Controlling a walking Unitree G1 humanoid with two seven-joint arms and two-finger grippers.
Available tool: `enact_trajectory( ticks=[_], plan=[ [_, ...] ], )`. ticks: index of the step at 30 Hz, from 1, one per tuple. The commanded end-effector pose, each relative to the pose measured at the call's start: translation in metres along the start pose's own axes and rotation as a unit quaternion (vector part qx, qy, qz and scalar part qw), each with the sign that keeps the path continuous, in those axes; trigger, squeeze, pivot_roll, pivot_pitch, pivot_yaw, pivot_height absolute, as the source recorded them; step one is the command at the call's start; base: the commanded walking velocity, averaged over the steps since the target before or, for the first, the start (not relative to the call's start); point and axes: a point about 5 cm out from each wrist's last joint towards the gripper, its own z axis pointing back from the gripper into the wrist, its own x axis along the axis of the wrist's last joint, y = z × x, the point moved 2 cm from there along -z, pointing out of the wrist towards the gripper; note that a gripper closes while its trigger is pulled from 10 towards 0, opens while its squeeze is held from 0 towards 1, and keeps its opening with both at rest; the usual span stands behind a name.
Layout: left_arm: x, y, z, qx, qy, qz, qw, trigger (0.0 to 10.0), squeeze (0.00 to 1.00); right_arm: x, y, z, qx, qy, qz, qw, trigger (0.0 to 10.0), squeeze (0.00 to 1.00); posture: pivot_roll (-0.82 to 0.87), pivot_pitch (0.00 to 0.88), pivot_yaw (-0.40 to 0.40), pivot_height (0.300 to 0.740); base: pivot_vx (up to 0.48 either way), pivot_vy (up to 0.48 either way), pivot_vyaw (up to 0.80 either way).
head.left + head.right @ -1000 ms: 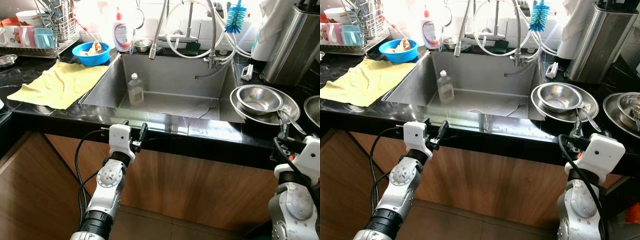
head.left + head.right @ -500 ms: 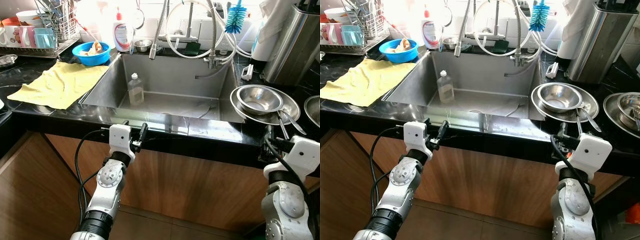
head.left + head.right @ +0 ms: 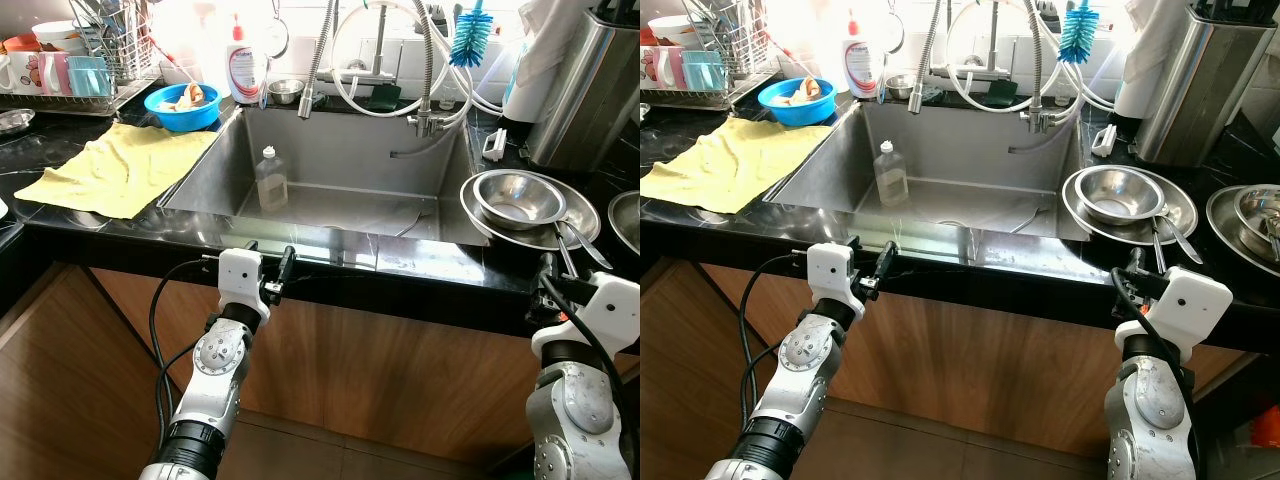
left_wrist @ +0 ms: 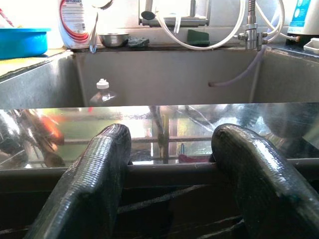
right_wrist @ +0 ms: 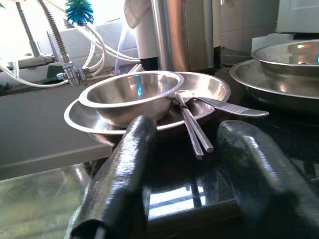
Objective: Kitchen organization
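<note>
Both grippers hold their jaws released and empty at the desk's front edge, the left gripper (image 4: 169,164) before the sink (image 3: 330,190), the right gripper (image 5: 192,184), which has shifted slightly rightward since half a second ago, just short of the steel bowl (image 5: 132,97) and cutlery (image 5: 194,124).

I'm in a home kitchen: steel sink (image 3: 330,190) w/ faucet hoses, dish rack (image 3: 95,60), steel bowls (image 3: 518,198) on black bench (image 3: 60,215).
</note>
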Motion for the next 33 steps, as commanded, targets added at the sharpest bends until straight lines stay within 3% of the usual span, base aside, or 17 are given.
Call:
enact_trajectory(
  ticks=[1, 17, 33],
  plan=[
    [-0.006, 0.000, 0.002, -0.003, 0.016, -0.008, 1.000, 10.0, 0.00, -0.001, -0.001, -0.002, -0.001, 0.005, 0.001, 1.000, 0.0, 0.00, -0.13, 0.000, 0.015, 0.740, 0.000, 0.000, 0.00],
    [-0.007, 0.000, 0.002, -0.002, 0.017, -0.007, 1.000, 10.0, 0.00, 0.001, -0.001, -0.005, -0.001, 0.002, 0.001, 1.000, 0.0, 0.00, -0.13, 0.000, 0.015, 0.740, 0.000, 0.000, 0.00],
    [-0.007, 0.001, 0.002, 0.000, 0.017, -0.006, 1.000, 10.0, 0.00, 0.022, -0.001, -0.009, -0.021, -0.047, 0.017, 0.999, 0.0, 0.00, -0.12, 0.000, 0.013, 0.740, 0.000, 0.000, 0.00]
  ],
)
